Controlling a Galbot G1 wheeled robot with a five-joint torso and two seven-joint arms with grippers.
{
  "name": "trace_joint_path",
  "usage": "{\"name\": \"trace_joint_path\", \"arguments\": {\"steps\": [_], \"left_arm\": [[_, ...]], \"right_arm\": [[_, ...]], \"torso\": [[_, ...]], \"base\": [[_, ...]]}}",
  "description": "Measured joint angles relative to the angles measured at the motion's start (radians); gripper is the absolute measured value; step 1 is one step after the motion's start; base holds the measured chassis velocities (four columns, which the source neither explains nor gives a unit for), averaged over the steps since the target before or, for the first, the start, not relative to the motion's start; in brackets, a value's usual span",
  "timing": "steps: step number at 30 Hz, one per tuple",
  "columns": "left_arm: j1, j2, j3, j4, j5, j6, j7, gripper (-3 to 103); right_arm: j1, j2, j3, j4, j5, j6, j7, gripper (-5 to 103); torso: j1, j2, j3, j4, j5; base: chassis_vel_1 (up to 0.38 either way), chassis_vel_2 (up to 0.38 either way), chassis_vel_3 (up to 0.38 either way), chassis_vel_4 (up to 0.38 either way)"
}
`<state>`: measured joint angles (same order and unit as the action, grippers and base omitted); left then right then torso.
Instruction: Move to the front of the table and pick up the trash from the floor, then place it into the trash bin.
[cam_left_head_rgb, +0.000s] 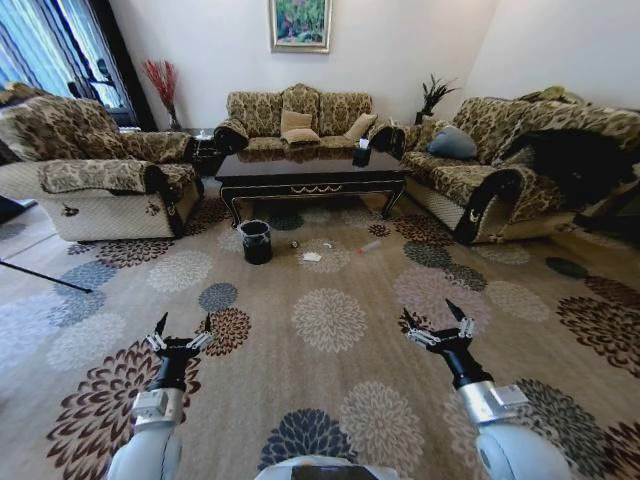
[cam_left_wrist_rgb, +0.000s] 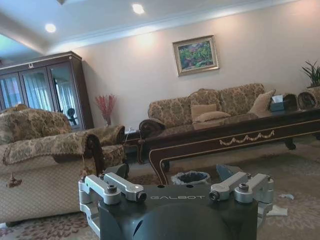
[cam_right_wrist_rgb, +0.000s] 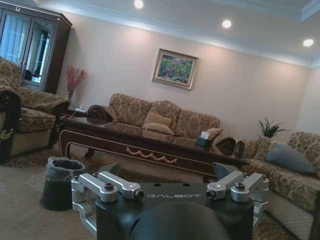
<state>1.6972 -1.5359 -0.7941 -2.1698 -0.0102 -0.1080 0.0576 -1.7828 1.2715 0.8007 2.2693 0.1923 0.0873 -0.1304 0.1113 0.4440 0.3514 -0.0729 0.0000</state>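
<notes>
The glossy dark-wood coffee table (cam_left_head_rgb: 308, 172) with gold scrollwork stood at twelve o'clock on the floral carpet (cam_left_head_rgb: 330, 330). The round black trash bin (cam_left_head_rgb: 256, 241), its crinkly liner folded over the rim, sat at eleven o'clock by the table's leg. A flat white napkin (cam_left_head_rgb: 312, 257) lay just beside it. The left gripper (cam_left_head_rgb: 182, 330) and right gripper (cam_left_head_rgb: 437, 322) hovered low, both spread wide, holding nothing.

Left pincer (cam_left_head_rgb: 183, 326), right pincer (cam_left_head_rgb: 434, 318): both spread, low.
</notes>
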Motion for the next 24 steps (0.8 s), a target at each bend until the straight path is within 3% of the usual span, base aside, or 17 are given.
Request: {"name": "trace_joint_path", "arguments": {"steps": [3, 8, 11, 24], "left_arm": [[0.012, 0.003, 0.003, -0.007, -0.004, -0.002, 0.0, 100], [0.032, 0.003, 0.011, -0.015, -0.001, -0.009, 0.001, 100], [0.092, 0.031, 0.024, -0.03, -0.01, -0.021, 0.005, 100], [0.1, 0.125, 0.02, -0.078, -0.026, -0.002, 0.01, 100]], "right_arm": [[0.01, -0.063, 0.009, -0.02, 0.069, -0.021, 0.002, 100], [0.013, -0.149, 0.021, -0.042, 0.102, -0.022, 0.003, 100], [0.021, -0.223, 0.009, -0.073, 0.114, -0.004, -0.009, 100], [0.054, -0.253, 0.005, -0.132, 0.14, 0.023, -0.017, 100]], "torso": [[-0.006, -0.016, -0.009, 0.0001, 0.0001], [-0.012, -0.028, -0.016, 0.0002, 0.0001], [-0.021, -0.057, -0.036, 0.0002, 0.0001], [-0.038, -0.104, -0.066, 0.0, -0.0001]], "base": [[0.0, 0.0, 0.0, 0.0], [0.0, 0.0, 0.0, 0.0], [0.0, 0.0, 0.0, 0.0], [0.0, 0.0, 0.0, 0.0]]}}
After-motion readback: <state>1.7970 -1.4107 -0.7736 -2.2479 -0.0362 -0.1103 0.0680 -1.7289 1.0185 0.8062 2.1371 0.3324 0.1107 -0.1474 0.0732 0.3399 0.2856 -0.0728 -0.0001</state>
